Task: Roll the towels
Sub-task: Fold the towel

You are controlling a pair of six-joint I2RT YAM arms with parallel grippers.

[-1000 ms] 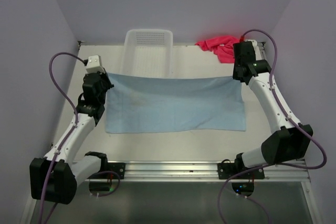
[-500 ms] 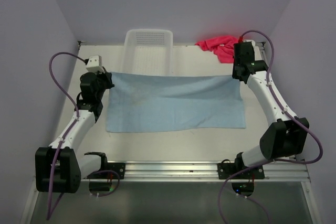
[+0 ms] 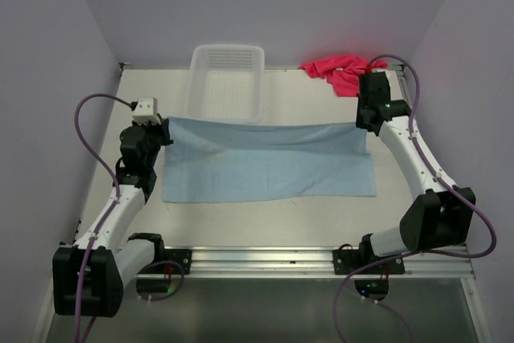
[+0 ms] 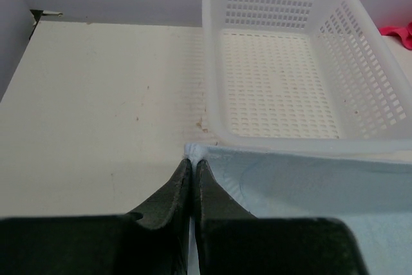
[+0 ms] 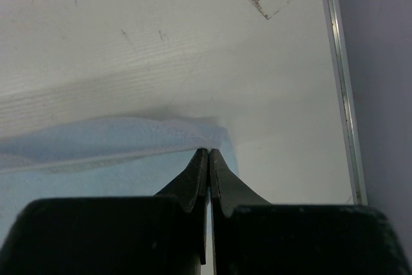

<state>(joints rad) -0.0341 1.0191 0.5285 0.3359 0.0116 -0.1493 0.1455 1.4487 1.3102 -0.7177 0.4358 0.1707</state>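
Observation:
A light blue towel [image 3: 265, 162] lies spread on the table, its far edge lifted. My left gripper [image 3: 165, 128] is shut on the towel's far left corner [image 4: 193, 151]. My right gripper [image 3: 363, 126] is shut on the towel's far right corner [image 5: 215, 134]. In both wrist views the jaws are pressed together with blue cloth pinched at the tips. A pink towel [image 3: 337, 68] lies crumpled at the back right of the table.
A white perforated plastic basket [image 3: 226, 78] stands at the back centre, just behind the towel's far edge; it also shows in the left wrist view [image 4: 283, 62]. Purple walls close in the left, right and back sides. A metal rail [image 3: 265, 259] runs along the near edge.
Both grippers still hold the towel's far edge up just in front of the basket, much as before. The towel's near edge has not moved.

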